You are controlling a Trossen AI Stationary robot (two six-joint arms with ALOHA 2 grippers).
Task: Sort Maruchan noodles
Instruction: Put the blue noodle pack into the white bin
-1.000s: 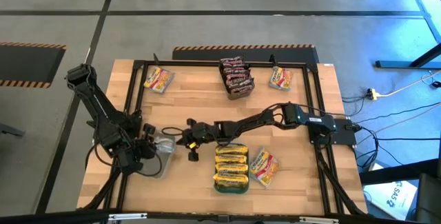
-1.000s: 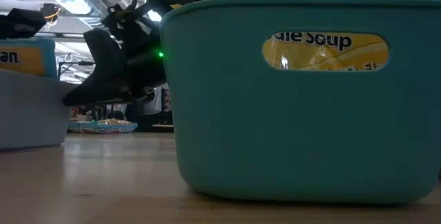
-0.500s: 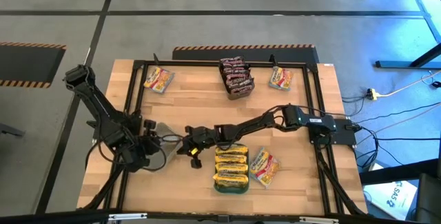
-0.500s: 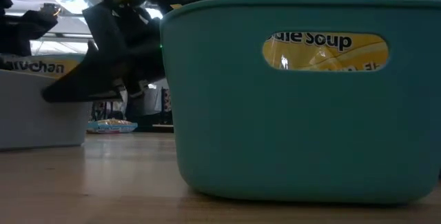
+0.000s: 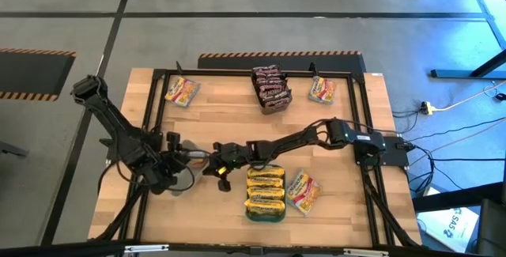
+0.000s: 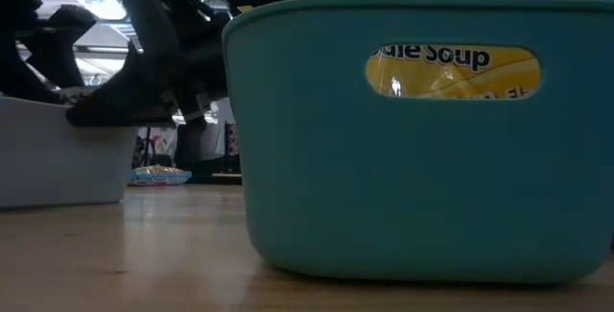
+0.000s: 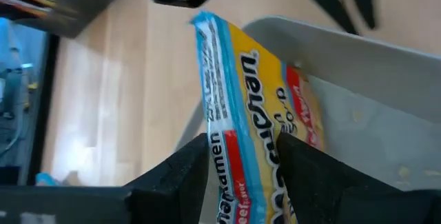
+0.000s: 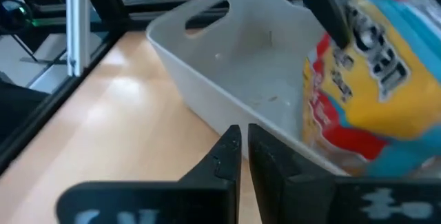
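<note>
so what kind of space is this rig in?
Likely a lab or industrial workshop: hazard-striped floor tape, a wooden table inside a black metal frame, and loose cables across the grey floor.

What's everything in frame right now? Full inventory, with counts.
Wooden table: 1, light wood, under a black metal frame.
Teal plastic tray: 1, near edge of the table, centre.
Yellow crinkly noodle packets: several, in the teal tray.
Dark maroon noodle packets: several, stacked, far edge, centre.
Loose yellowish packets: 3; far left, far right, right of the teal tray.
Pale grey plastic tray: 1, table's left.
Yellow packet with a blue edge: 1, over the grey tray.
Left gripper: at that blue-edged packet.
Right gripper: shut, empty, beside the grey tray.
</note>
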